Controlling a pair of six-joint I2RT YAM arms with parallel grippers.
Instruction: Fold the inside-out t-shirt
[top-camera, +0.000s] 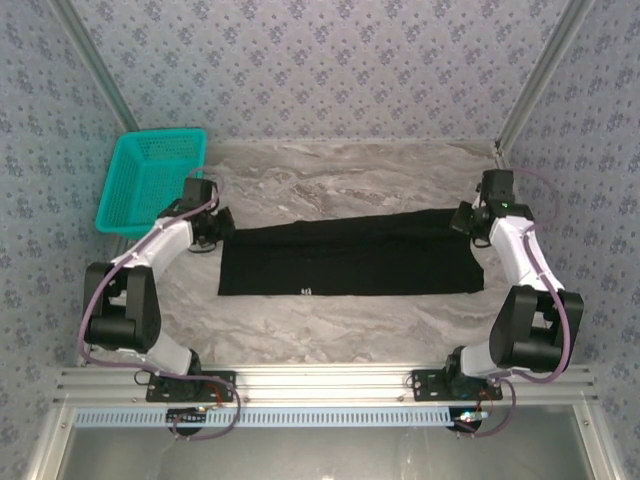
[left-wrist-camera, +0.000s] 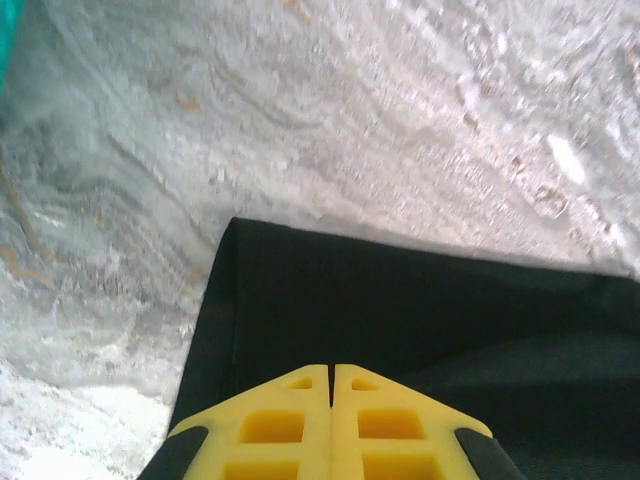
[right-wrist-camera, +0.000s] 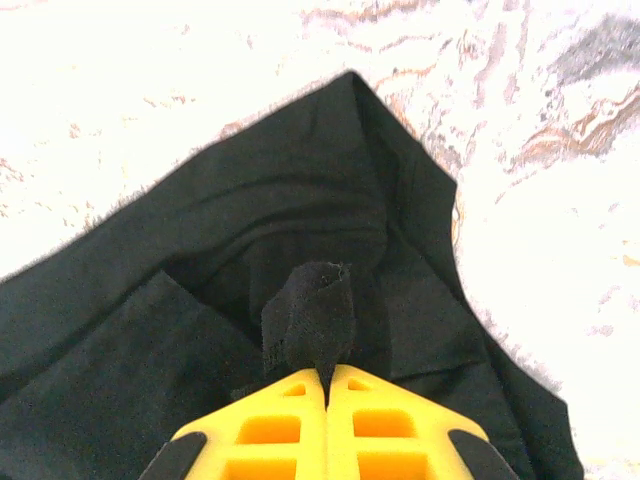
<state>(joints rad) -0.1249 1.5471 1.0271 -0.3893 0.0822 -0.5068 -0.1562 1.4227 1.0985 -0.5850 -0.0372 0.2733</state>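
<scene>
The inside-out t-shirt lies on the marble table as a long plain black band, with a small white mark at its near edge. My left gripper is at the band's far left corner. In the left wrist view its yellow fingers are shut above the flat t-shirt, and no cloth shows between them. My right gripper is at the far right corner. It is shut on a small tuft of the t-shirt that sticks up past the fingertips, with rumpled folds around it.
A teal plastic basket stands at the table's far left, just behind the left arm. Bare marble table lies beyond the shirt and in front of it. Patterned walls close in the back and sides.
</scene>
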